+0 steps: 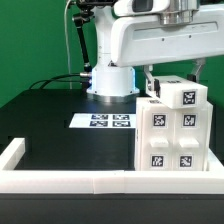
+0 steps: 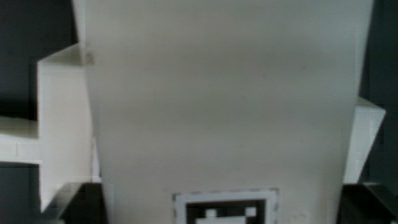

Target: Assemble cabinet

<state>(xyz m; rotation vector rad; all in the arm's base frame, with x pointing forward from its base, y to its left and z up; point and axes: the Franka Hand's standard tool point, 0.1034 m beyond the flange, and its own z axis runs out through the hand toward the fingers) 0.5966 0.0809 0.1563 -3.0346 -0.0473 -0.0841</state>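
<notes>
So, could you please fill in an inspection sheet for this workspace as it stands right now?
Surface: black table with a low white rim.
Job's things: matte white boxy cabinet with black-and-white tags, upright at the exterior view's right; its top block fills the wrist view.
Clutter: nothing seen; only the flat white marker board.
End effector: above the cabinet, fingers closed on its top block.
Cables: black cable beside the arm's base.
Surroundings: plain bright green wall.

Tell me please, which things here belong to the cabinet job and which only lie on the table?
Belongs to the job:
- matte white boxy cabinet with square tags
- robot's two-finger gripper, above the cabinet

Not part of the job:
- thin flat white marker board
- low white rim edging the black table
</notes>
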